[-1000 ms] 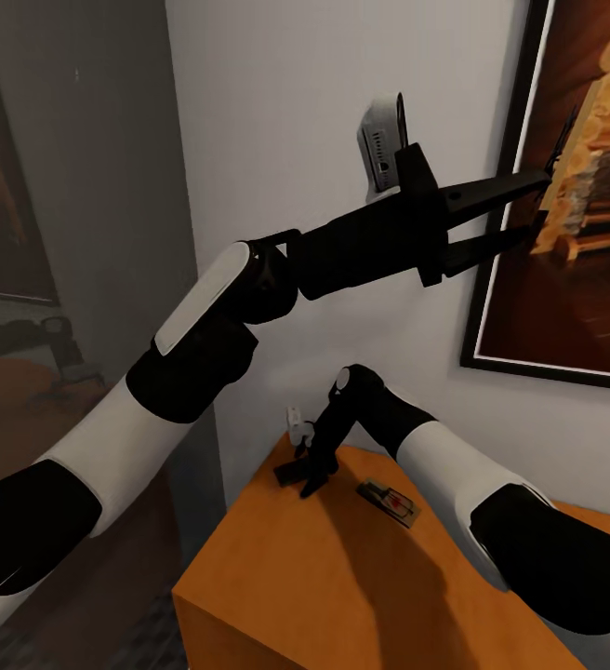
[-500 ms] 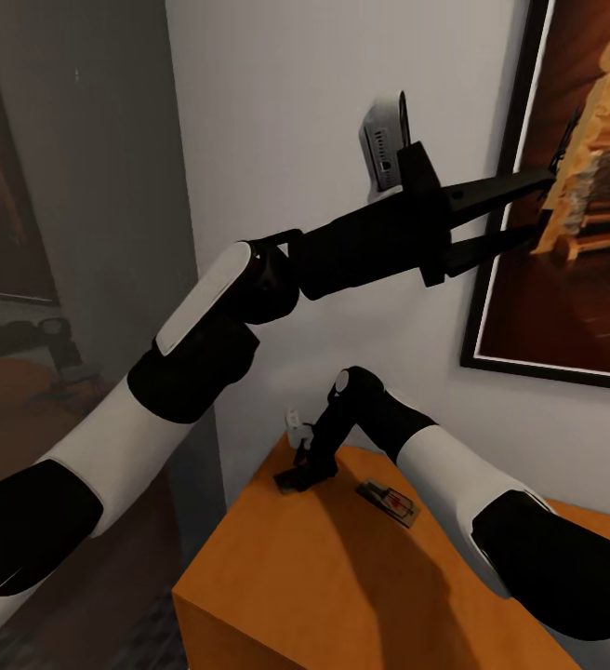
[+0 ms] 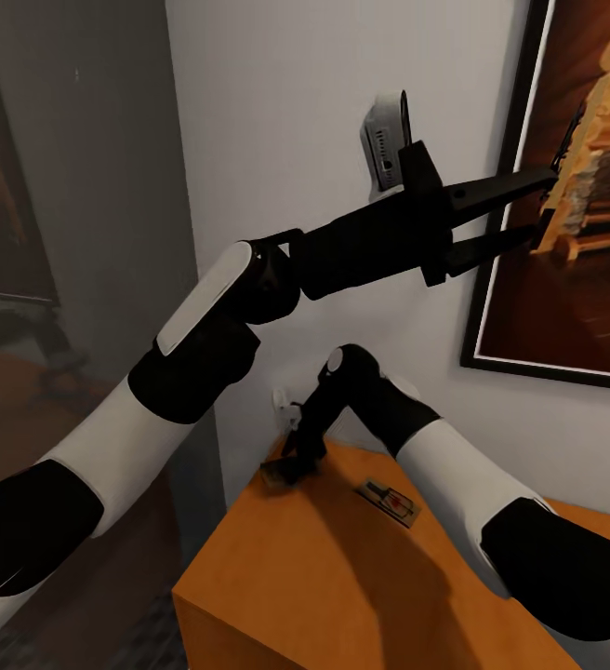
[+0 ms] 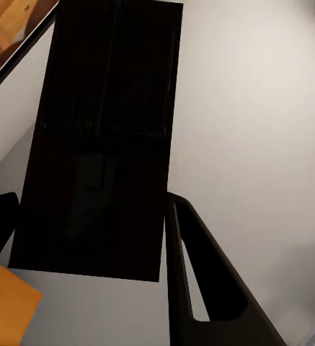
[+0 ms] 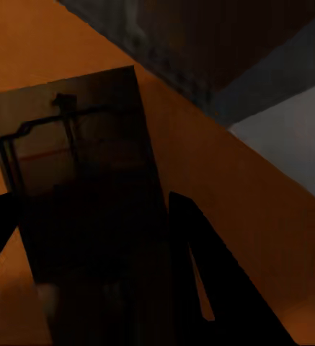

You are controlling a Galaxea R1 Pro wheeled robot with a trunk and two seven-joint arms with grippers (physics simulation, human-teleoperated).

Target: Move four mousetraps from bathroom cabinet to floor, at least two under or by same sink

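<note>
- Three mousetraps in sight. One mousetrap (image 3: 388, 502) lies flat on the top of the orange-brown cabinet (image 3: 342, 596), red spot up, beside the right forearm and apart from the right jaws.
- Second mousetrap (image 5: 85, 209) sits between the right jaws — the right wrist view shows its tan plate and dark wire frame running lengthwise between the two black fingers. Right gripper (image 3: 282, 470) is pinching this plate at the cabinet's far corner, near the wall; in the head view the plate's end sticks out just past the fingertips, tilted.
- Whether the held plate touches the cabinet top cannot be told from these views.
- Left gripper (image 3: 533, 205) is raised well above the cabinet, pointing at the framed picture (image 3: 575, 186) on the wall. Its jaws are spread with a mousetrap between the fingertips.
- Left wrist view: a flat dark rectangular panel (image 4: 103, 137) lies along the jaws, with white wall behind — the third mousetrap.
- Small white device (image 3: 384, 144) is mounted on the wall just behind the left wrist.
- White wall outlet (image 3: 285, 405) sits low on the wall, just beside the right wrist.
</note>
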